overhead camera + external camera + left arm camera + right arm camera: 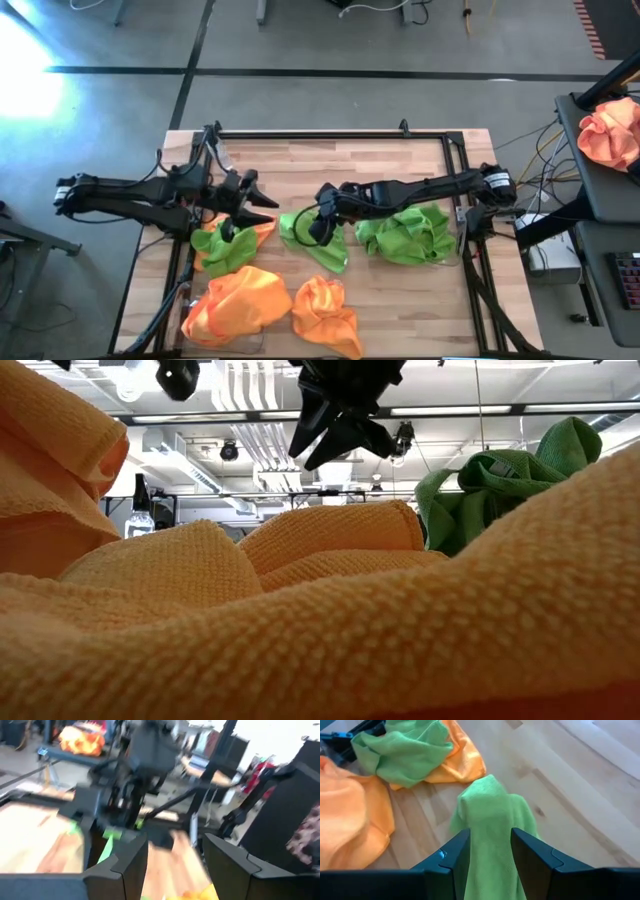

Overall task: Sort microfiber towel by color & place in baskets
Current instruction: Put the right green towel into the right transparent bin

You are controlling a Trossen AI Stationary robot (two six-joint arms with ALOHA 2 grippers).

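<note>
My right gripper (pixel 322 228) (pixel 490 837) is over the table's middle, part open above a lime green microfiber towel (pixel 318 245). My left gripper (pixel 262 195) (pixel 175 840) hovers open at the left, pointing toward the table's right edge, with nothing between its fingers. Below it, a green towel (pixel 228 243) lies on top of an orange one (pixel 262 232). Two orange towels (pixel 235 305) (pixel 325 315) lie crumpled by the near edge. A heap of green towels (pixel 405 235) sits on the right. I cannot make out the baskets. My right gripper has no part of the green towel (pixel 489 815) between its two fingers. The fingers slant down from the table's right side. The towel lies on the wood below the fingertips.
A black frame (pixel 330 133) runs around the table's far and side edges. Bare wood (pixel 330 165) lies toward the far side. In the low view orange cloth (pixel 300 620) fills the foreground. An orange cloth (pixel 610 135) lies on a stand off the table's right.
</note>
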